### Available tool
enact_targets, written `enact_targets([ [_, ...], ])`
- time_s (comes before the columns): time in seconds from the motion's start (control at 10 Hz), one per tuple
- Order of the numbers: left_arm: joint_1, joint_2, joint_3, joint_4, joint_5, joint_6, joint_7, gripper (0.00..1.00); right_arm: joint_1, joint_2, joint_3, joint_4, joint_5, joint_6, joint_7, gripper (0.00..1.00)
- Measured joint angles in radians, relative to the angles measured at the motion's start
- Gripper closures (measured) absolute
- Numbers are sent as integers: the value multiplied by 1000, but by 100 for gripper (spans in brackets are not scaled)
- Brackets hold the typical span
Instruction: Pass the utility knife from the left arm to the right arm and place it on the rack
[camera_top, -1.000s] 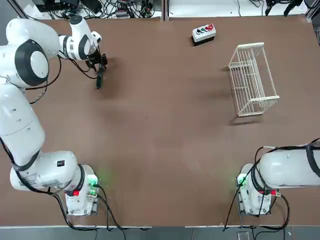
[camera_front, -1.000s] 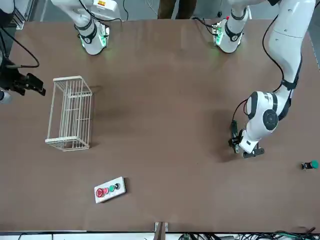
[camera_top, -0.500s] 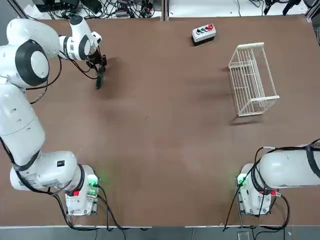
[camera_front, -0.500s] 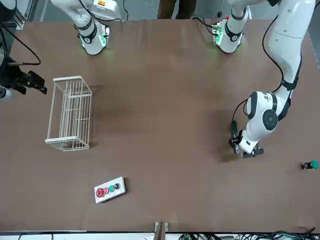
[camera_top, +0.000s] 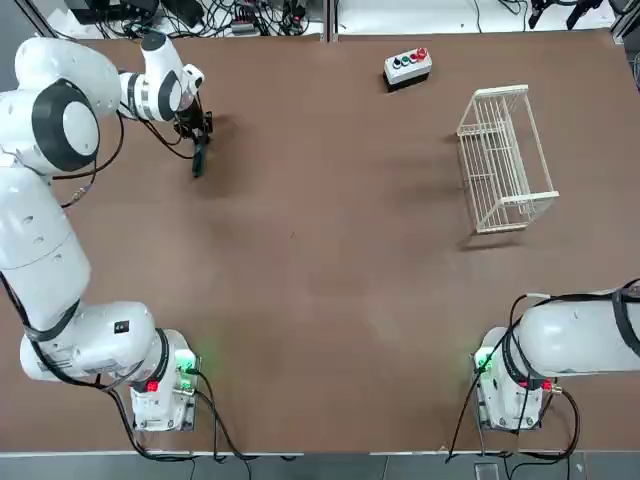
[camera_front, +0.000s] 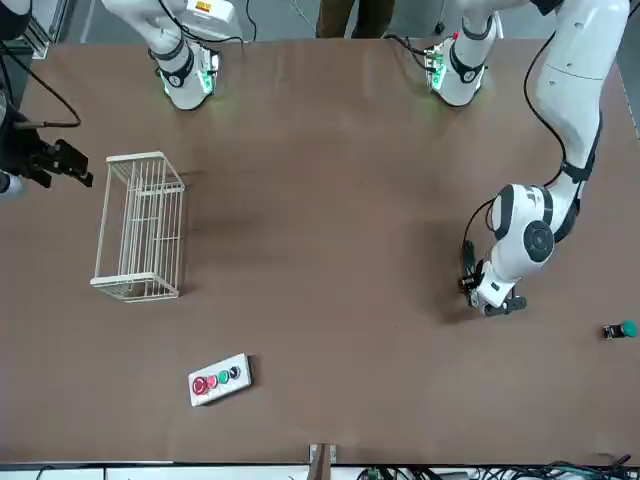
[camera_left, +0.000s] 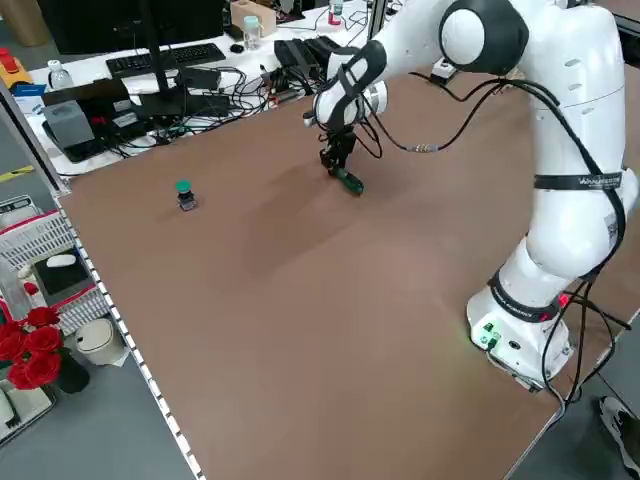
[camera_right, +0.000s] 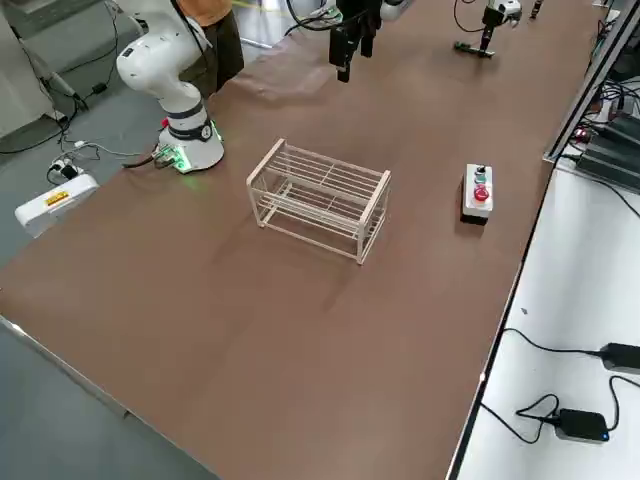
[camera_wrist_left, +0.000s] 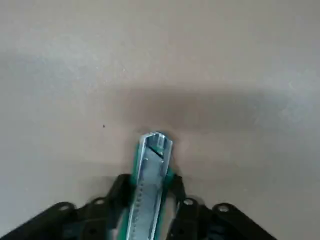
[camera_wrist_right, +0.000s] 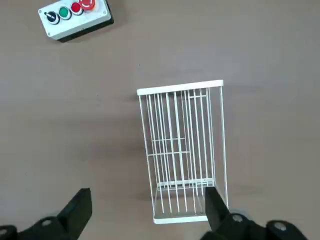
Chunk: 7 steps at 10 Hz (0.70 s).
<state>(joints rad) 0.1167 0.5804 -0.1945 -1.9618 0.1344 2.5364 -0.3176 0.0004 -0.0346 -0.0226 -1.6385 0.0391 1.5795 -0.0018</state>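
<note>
Left gripper (camera_top: 197, 140): at the table's far left, about 10 o'clock from table centre in the top view; fingers closed tight on the knife (camera_wrist_left: 149, 185), which sits between them with no gap.
Knife: held at one end, the other end pointing down at the table (camera_top: 320, 300); the left side view shows its green-edged tip (camera_left: 350, 182) at or just above the surface, and I cannot tell whether it touches.
Knife axis: in the top view it runs toward 6 o'clock from the gripper; steeply tilted, not flat.
Right gripper (camera_wrist_right: 145, 215): off to the outer side of the rack (camera_wrist_right: 182, 150), fingers spread wide, nothing between them; seen at the left edge of the front view (camera_front: 45, 160).
Rack: far right, about 2 o'clock from table centre in the top view (camera_top: 503, 160), lying on the table.
Key relation: knife and right gripper are well apart, across the table's width; the right gripper lies at about 3 o'clock from the knife.
Judgement: the handover probably needs both arms to move toward the middle, with the knife's free end offered to the right.
</note>
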Motion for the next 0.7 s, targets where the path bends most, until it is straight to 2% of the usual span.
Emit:
enact_targets([
  [0.1, 0, 0, 0, 2, 0, 0, 0, 66, 0, -3, 0, 0, 0, -2, 0, 0],
  [0.7, 11, 2, 1, 15, -1, -9, -1, 66, 0, -24, -2, 3, 0, -26, 0, 0],
])
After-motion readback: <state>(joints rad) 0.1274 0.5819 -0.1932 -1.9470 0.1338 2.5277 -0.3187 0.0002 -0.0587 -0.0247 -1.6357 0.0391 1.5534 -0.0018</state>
